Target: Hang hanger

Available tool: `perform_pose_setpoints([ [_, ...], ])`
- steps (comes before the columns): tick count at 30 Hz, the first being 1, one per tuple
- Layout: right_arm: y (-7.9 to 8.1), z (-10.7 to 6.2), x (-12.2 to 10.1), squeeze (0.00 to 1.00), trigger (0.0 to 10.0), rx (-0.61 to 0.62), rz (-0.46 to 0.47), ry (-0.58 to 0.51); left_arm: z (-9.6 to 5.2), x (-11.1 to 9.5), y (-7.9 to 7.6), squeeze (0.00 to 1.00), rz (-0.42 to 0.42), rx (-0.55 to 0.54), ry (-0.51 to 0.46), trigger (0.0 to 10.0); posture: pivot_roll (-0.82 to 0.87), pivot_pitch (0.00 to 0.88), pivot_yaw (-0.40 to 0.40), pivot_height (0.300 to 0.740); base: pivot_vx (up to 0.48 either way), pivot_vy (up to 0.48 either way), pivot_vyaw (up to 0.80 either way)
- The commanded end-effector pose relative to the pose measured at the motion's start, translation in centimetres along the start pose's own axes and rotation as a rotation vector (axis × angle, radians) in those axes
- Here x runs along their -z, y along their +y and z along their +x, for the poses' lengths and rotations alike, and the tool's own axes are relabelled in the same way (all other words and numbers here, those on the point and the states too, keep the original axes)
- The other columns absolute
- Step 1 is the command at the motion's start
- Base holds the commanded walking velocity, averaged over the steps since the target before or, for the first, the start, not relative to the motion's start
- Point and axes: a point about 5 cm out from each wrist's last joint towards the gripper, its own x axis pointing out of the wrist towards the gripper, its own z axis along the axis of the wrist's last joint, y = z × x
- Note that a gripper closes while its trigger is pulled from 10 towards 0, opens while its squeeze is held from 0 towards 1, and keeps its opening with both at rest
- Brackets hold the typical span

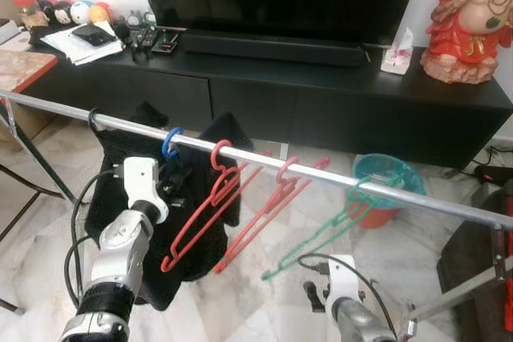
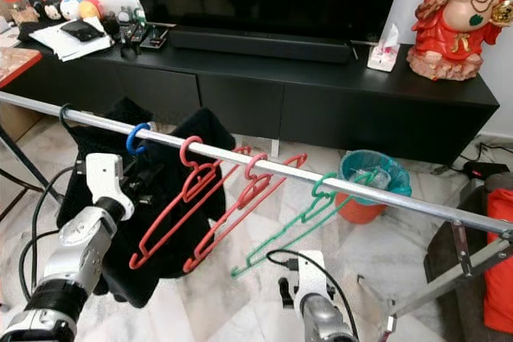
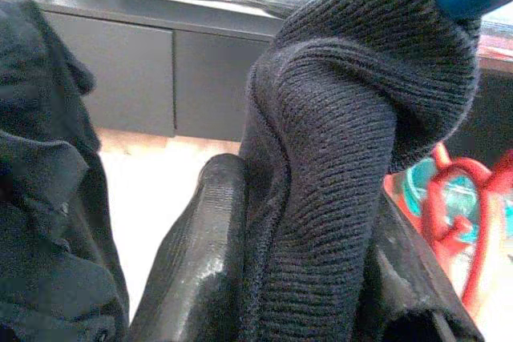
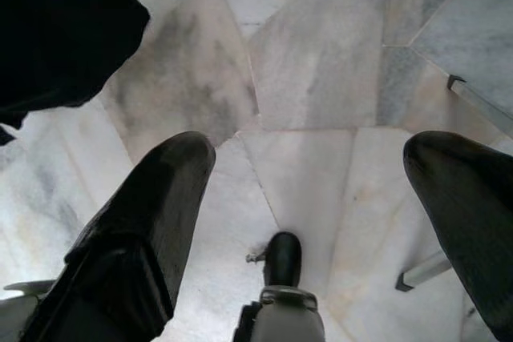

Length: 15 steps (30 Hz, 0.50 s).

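So the silver rail [image 1: 264,162] runs across the head view from 9 o'clock down toward 4 o'clock. Hooked on it, going left to right: a blue hanger [image 1: 171,142] carrying a black knit garment [image 1: 120,198], two red hangers [image 1: 204,214] and [image 1: 260,218], then a green hanger [image 1: 329,234], all three bare ones swung out at a slant.

The left gripper [image 3: 296,278] is raised at about 8 o'clock, right up against the garment below the blue hook. From the head cameras you can't really see its fingers, they're lost in the black cloth. The left wrist view sorts that out: the two black fingers [image 3: 200,262] are pinched onto a fold of the ribbed knit, with the blue hanger just past it.

The right gripper [image 4: 309,198] is low at 5 o'clock. Its wrist view looks down at the marble floor [image 4: 321,62], fingers spread wide with nothing between them.

Behind the rail there's a black TV cabinet [image 1: 321,102], a teal bin [image 1: 389,186] and a red statue [image 1: 469,22] at 2 o'clock.
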Motion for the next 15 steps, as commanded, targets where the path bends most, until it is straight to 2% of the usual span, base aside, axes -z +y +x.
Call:
perform_pose_setpoints([
  [1, -0.1, 0.0, -0.5, 0.00, 10.0, 0.002, 0.009, -0.021, 1.1, -2.0, -0.7, 0.00, 0.032, 0.057, -0.062, 10.0, -0.05, 0.000, 0.031, 0.740, 0.000, 0.000, 0.00],
  [3, -0.7, 0.0, -0.1, 0.00, 10.0, 0.009, 0.010, -0.019, 1.5, -2.0, -0.8, 0.00, 0.039, 0.064, -0.047, 10.0, -0.04, 0.000, 0.039, 0.740, 0.000, 0.000, 0.00],
  [6, -0.5, -0.1, -0.1, 0.00, 10.0, -0.002, 0.010, -0.026, 2.0, -1.5, -0.5, 0.00, 0.096, 0.027, 0.018, 10.0, -0.05, 0.000, 0.048, 0.740, 0.000, 0.000, 0.00],
  [15, -0.3, 0.0, -0.2, 0.00, 10.0, -0.012, 0.015, -0.040, 2.8, -0.9, -0.8, 0.00, 0.127, -0.018, 0.083, 10.0, -0.05, 0.000, 0.056, 0.740, 0.000, 0.000, 0.00],
])
